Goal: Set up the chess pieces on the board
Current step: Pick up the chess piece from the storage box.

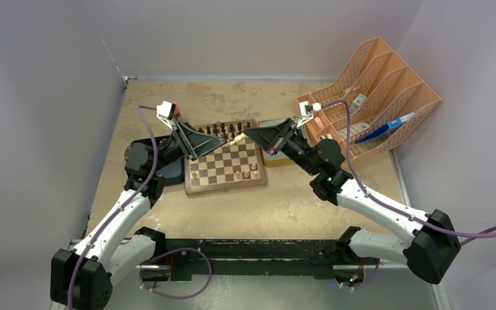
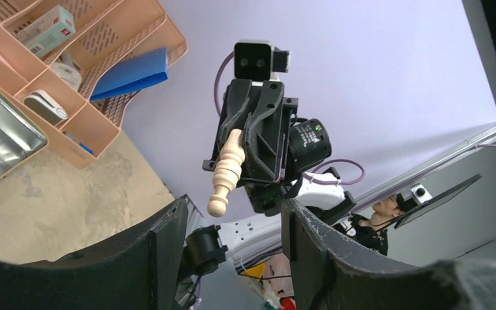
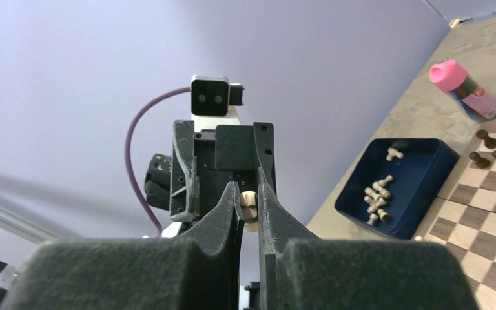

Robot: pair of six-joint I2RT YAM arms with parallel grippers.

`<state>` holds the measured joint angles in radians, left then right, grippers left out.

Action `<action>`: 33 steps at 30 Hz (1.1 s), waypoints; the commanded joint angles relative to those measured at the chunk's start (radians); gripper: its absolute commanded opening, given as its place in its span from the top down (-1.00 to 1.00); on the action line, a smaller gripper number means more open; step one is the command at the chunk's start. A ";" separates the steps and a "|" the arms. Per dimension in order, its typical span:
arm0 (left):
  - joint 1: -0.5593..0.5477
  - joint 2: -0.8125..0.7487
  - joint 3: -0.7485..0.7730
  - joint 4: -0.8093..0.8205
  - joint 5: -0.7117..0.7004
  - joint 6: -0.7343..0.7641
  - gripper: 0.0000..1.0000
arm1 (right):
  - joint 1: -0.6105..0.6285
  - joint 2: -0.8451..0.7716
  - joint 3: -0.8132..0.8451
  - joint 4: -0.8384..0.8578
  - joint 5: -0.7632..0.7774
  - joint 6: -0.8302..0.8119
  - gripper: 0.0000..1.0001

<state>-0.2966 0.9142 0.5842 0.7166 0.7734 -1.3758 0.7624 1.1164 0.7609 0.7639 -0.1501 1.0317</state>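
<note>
Above the back edge of the board my two grippers meet tip to tip. My right gripper is shut on the base of a pale tan chess piece, seen closely as a piece pinched between the fingers. In the left wrist view the same piece points its knob toward my left gripper, which stands open and apart from it. Dark pieces line the board's far row, and a few pale ones stand near its front right.
A dark blue tray holding several loose pale pieces lies left of the board, partly under my left arm. A pink-capped bottle lies behind it. A metal tin and an orange file rack stand to the right.
</note>
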 commanded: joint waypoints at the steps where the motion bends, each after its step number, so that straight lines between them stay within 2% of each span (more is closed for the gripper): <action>1: 0.001 0.011 0.016 0.123 -0.040 -0.093 -0.06 | -0.005 -0.025 -0.021 0.215 0.075 0.107 1.00; 6: 0.000 0.012 0.008 0.064 -0.059 -0.096 0.02 | -0.004 -0.007 -0.015 0.260 0.095 0.120 1.00; 21: -0.002 0.036 -0.024 0.110 -0.080 -0.165 0.05 | -0.003 0.115 0.012 0.335 0.066 0.175 1.00; 26: -0.003 0.052 -0.038 0.139 -0.084 -0.184 0.19 | -0.003 0.137 0.011 0.354 0.067 0.184 1.00; 33: -0.003 0.060 -0.052 0.126 -0.110 -0.191 0.27 | -0.003 0.154 0.014 0.347 0.057 0.173 1.00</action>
<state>-0.2970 0.9794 0.5385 0.7910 0.6952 -1.5536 0.7601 1.2762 0.7345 1.0489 -0.0963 1.2045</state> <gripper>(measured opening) 0.379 0.095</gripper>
